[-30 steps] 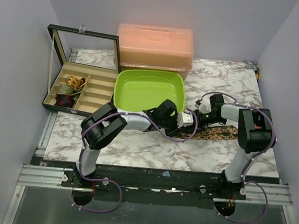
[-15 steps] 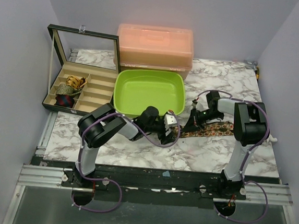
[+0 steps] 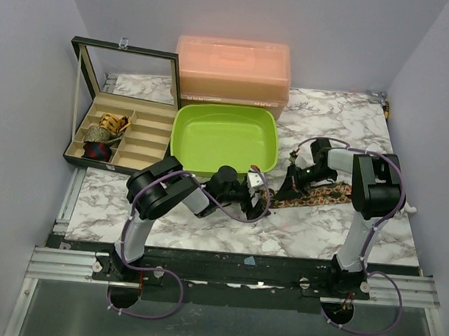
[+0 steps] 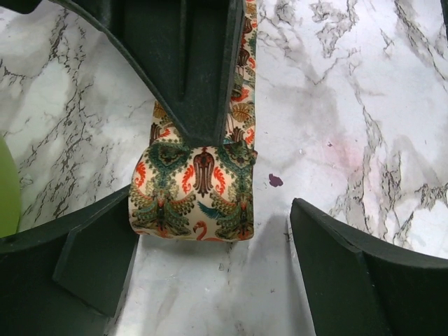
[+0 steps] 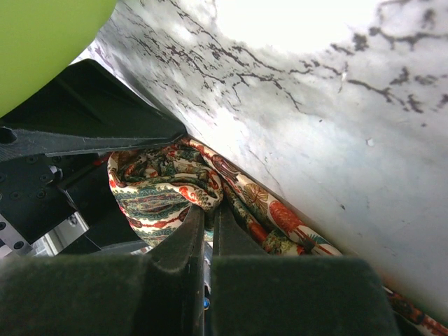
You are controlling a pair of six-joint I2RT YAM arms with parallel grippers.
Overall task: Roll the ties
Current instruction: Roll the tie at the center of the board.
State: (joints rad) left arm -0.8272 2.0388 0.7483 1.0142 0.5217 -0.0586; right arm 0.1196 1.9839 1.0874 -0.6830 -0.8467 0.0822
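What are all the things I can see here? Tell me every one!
tie: one, floral orange, red, cream and green, on the table right of centre, one end rolled up
rolled ties: three, mixed colours, in the case's left compartments
tray: one, lime green, middle of the table
lidded box: one, pale orange, behind the tray
case: one, black with tan compartments, glass lid up, far left
table: one, white marble
left gripper: one, black, open, its fingers either side of the roll
right gripper: one, black, shut on the tie beside the roll
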